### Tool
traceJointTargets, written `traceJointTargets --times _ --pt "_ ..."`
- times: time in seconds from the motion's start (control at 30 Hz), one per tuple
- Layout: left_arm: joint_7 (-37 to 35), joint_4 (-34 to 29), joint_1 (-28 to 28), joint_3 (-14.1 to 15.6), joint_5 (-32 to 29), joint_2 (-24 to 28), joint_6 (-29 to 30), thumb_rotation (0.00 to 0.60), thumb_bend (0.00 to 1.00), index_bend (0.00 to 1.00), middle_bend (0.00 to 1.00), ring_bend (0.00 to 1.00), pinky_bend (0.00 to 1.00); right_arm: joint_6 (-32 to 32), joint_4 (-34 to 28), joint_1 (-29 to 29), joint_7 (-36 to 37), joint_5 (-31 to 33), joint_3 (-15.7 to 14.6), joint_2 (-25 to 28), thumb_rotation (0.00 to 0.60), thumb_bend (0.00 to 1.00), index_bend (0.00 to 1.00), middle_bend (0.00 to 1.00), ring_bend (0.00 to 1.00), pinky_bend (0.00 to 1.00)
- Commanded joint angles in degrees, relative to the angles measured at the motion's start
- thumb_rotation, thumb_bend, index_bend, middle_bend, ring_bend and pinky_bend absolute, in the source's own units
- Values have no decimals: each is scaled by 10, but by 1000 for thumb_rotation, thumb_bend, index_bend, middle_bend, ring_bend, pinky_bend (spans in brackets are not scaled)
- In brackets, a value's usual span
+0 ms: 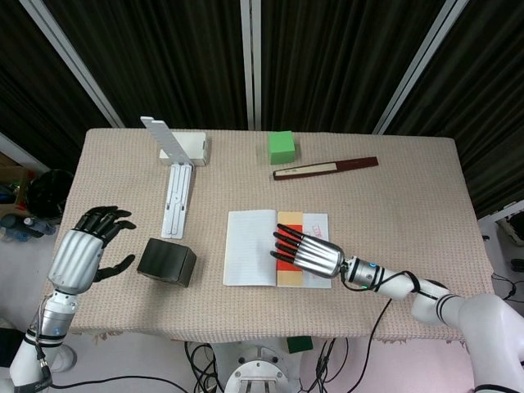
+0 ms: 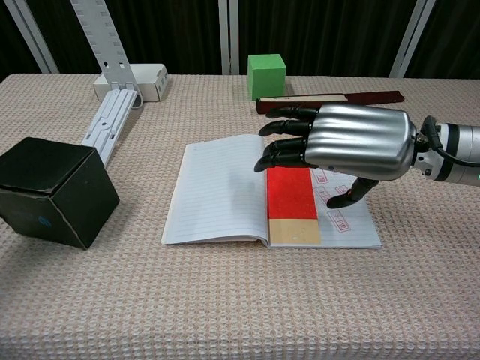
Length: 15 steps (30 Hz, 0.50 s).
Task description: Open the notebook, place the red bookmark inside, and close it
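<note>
The notebook (image 1: pixel 248 258) (image 2: pixel 217 191) lies open and flat at the table's middle. The red bookmark (image 1: pixel 290 219) (image 2: pixel 291 193), with a tan lower end, lies on the right page beside the spine. My right hand (image 1: pixel 315 255) (image 2: pixel 352 142) hovers just above the bookmark's far part, palm down, its fingers stretched toward the left page and its thumb hanging down over the right page. It holds nothing. My left hand (image 1: pixel 86 250) appears only in the head view, over the table's left edge, its fingers spread and empty.
A black box (image 1: pixel 166 262) (image 2: pixel 49 191) stands left of the notebook. A white folding stand (image 1: pixel 176 192) (image 2: pixel 112 112) lies at the back left. A green cube (image 1: pixel 281 146) (image 2: pixel 267 75) and a long dark red strip (image 1: pixel 325 169) (image 2: pixel 330 100) sit behind the notebook.
</note>
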Motion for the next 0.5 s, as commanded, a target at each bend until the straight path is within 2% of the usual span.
traceJointTargets --times 0.03,0.13,0.23,0.33,0.5 --pt "-1 1 0 0 -1 -1 -1 600 156 368 265 192 205 -6 -23 -14 8 22 6 17 600 475 152 276 76 0" --pt "-2 2 -1 1 0 -3 -1 600 157 368 265 192 205 -22 -53 -28 5 48 11 37 600 616 118 286 78 0" --pt "-1 4 -2 1 1 -7 -4 600 157 368 266 192 205 -38 -74 -45 6 74 15 50 600 696 81 290 78 0" --pt "-1 5 -5 0 1 -10 -7 600 156 368 266 192 205 -55 -84 -57 16 97 19 52 600 733 64 290 78 0" --pt "2 3 -10 -2 3 -12 -11 600 156 368 266 192 205 -78 -85 -72 45 125 28 37 600 734 28 290 63 0"
